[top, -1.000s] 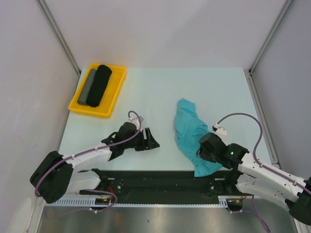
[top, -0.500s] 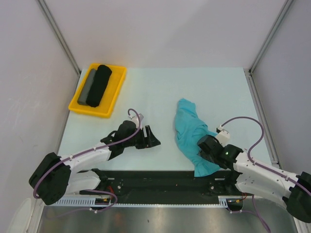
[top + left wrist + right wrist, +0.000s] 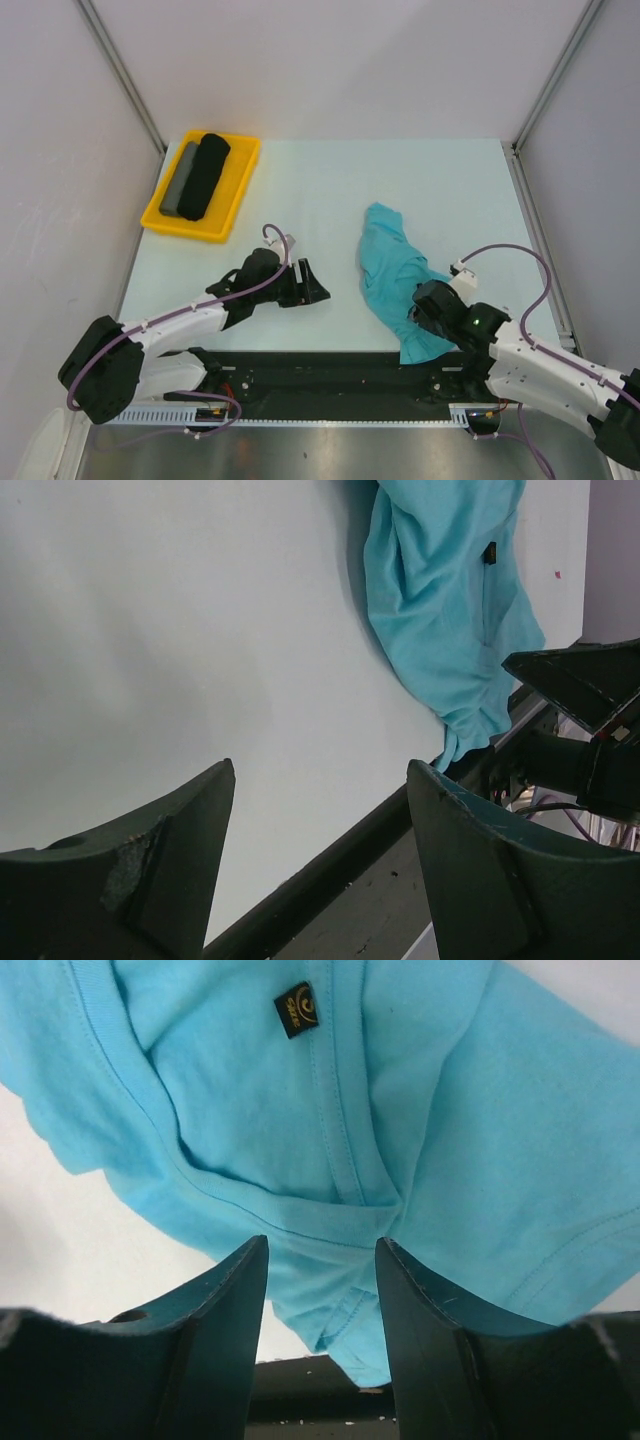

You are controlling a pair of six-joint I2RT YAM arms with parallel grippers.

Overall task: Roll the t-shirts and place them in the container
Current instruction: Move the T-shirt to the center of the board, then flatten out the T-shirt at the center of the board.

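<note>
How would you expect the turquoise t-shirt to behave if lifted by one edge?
The turquoise t-shirt lies crumpled in soft folds, so it will probably droop limply. Pushed, such wrinkled cloth would likely bunch up rather than slide whole.

My overhead feed was bright and evenly lit from above. The pale surface (image 3: 330,190) looked nearly washed out, with only soft, short shadows beside the yellow tray (image 3: 243,188) and under the left end effector (image 3: 308,285). On the left wrist feed, its fingers (image 3: 150,850) sat dark and slightly blurred up close. The right wrist feed was sharp on the turquoise t-shirt (image 3: 400,1110), stitching crisp, while the right end effector (image 3: 322,1245) was dark and soft-edged.
</note>
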